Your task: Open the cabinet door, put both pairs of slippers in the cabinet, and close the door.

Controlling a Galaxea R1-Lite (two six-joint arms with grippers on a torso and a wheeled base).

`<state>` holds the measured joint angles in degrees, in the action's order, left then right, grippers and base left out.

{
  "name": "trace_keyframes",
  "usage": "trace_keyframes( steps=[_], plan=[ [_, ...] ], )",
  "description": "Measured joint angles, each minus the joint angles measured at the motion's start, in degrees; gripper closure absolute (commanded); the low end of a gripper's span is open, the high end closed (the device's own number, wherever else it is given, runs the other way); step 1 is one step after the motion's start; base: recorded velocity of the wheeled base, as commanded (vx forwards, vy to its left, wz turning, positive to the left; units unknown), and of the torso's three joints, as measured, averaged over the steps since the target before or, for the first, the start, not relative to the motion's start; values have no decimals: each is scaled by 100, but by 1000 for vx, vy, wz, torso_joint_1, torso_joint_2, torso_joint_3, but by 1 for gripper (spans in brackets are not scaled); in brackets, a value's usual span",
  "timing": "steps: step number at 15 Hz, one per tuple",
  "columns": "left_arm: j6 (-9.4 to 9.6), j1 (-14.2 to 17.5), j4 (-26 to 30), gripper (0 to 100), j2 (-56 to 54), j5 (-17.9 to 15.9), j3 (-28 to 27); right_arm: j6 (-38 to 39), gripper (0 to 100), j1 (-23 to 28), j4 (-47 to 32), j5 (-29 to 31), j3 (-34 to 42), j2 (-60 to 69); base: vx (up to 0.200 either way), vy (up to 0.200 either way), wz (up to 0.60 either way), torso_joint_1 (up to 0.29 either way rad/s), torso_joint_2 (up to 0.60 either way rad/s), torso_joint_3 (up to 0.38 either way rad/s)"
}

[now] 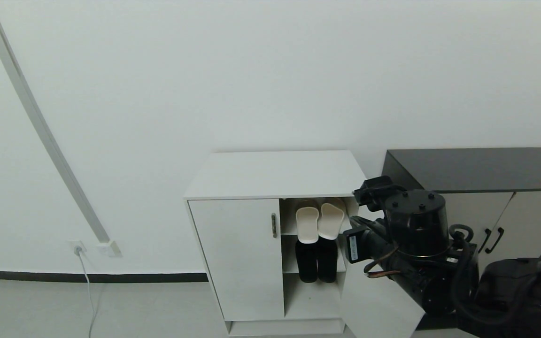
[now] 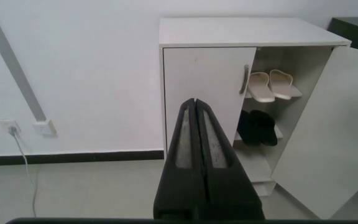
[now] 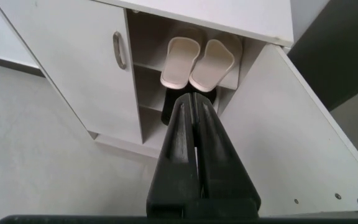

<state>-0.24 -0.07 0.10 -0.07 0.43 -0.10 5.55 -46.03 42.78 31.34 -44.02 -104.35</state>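
Note:
The white cabinet (image 1: 270,173) stands against the wall with its left door (image 1: 237,253) closed and its right door (image 1: 374,305) swung open. White slippers (image 1: 320,220) lie on the top shelf and black slippers (image 1: 316,260) on the shelf below. In the right wrist view my right gripper (image 3: 194,96) is shut and holds nothing. It points into the open compartment just below the white slippers (image 3: 197,62) and partly hides the black slippers (image 3: 166,109). My left gripper (image 2: 194,102) is shut and empty, well back from the cabinet and facing the closed door (image 2: 207,93).
A dark-topped sideboard (image 1: 477,169) stands right of the cabinet, behind my right arm (image 1: 411,234). The open door (image 3: 291,124) lies close beside the right arm. A wall socket with a cable (image 1: 77,246) and a slanted conduit (image 1: 40,122) are at the left, above bare floor.

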Motion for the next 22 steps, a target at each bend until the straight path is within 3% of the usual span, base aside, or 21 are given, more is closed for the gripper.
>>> trace_keyframes(
  steps=[4,14,20,22],
  plan=[
    [-5,7,0,100,0,0,2,-60,100,130,-9,16,-2,-2,0,0,-600,4,-1,5],
    [0,-2,0,100,0,11,0,-119,100,430,9,2,26,-83,0,0,0,0,0,0],
    [2,2,0,100,0,9,0,-119,100,428,16,7,9,-174,-200,0,0,-1,2,2],
    [-2,5,-2,100,0,9,0,-121,100,430,11,10,9,-182,0,0,0,0,0,0]
  ],
)
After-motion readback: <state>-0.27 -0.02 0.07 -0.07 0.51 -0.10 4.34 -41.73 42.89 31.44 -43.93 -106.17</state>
